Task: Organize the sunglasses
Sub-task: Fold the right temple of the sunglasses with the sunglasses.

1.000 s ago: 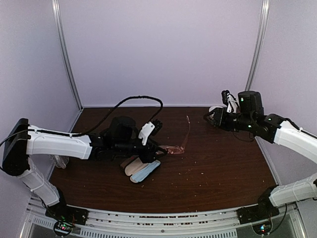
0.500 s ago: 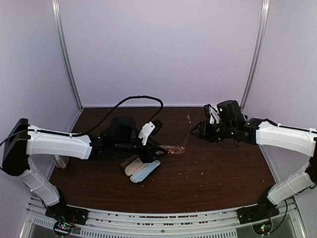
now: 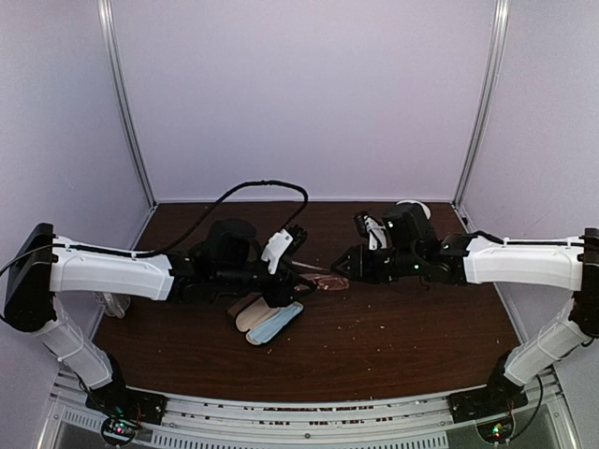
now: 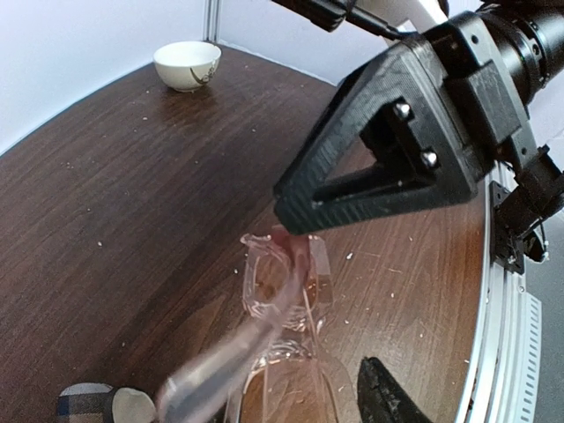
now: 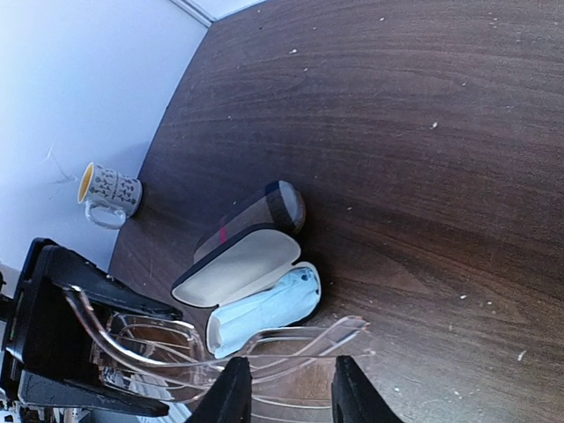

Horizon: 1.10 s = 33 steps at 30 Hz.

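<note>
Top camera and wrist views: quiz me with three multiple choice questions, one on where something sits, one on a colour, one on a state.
1. Where on the table is the white bowl?
A) far right corner
B) near left corner
C) dead centre

2. One half of the open case is cream inside; the other looks:
A) red
B) light blue
C) green

3. The sunglasses are:
A) packed in the case
B) lying by the bowl
C) held by the left gripper

Answers:
1 A, it sits at the back on the right, close to the wall.
2 B, the right wrist view shows the pale blue half.
3 C, their frame runs into its fingers, outside the case.
</note>
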Tool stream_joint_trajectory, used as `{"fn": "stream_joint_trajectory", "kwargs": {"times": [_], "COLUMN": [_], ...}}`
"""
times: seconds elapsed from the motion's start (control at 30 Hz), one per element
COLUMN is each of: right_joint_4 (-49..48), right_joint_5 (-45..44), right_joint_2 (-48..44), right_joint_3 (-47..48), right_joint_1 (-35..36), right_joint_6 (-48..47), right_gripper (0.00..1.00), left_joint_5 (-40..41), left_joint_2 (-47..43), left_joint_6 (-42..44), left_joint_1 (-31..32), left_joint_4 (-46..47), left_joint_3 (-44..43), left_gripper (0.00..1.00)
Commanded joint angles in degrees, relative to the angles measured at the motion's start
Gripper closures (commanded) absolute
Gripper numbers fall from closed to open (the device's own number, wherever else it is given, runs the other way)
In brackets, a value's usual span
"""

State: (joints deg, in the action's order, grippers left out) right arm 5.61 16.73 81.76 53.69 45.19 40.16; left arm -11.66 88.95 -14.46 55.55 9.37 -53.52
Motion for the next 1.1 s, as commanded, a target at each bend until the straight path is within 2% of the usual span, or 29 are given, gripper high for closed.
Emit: {"fn": "stream_joint_trajectory", "kwargs": {"times": [0.0, 0.47, 0.77, 1.07], "right_joint_4": [-2.94, -2.68, 2.65, -2.97], "right_joint_5": [-0.09, -0.18, -4.54, -0.70], "right_joint_2": [1.89, 3.84, -1.58, -1.16], "right_joint_3": [1.60, 2.98, 4.84, 0.46], "right_joint_1": [2.56, 5.16, 4.07, 4.72], "right_joint_6": [1.78, 1.95, -2.32, 2.23], "right_gripper": [0.68, 0.69, 0.69, 0.69], "left_joint_5": [-0.61, -1.15, -1.65, -2.47], "left_joint_2": [-0.01, -0.40, -1.21, -1.85], "left_joint_6": [0.31, -0.29, -0.14, -0.90], "left_joint_1": [-0.27, -0.27, -0.28, -0.29], "left_joint_4": [3.21, 3.49, 4.42, 5.40], "left_joint_3": [-0.94, -0.80, 0.30, 0.25], "left_gripper": [0.82, 0.82, 0.83, 0.83]}}
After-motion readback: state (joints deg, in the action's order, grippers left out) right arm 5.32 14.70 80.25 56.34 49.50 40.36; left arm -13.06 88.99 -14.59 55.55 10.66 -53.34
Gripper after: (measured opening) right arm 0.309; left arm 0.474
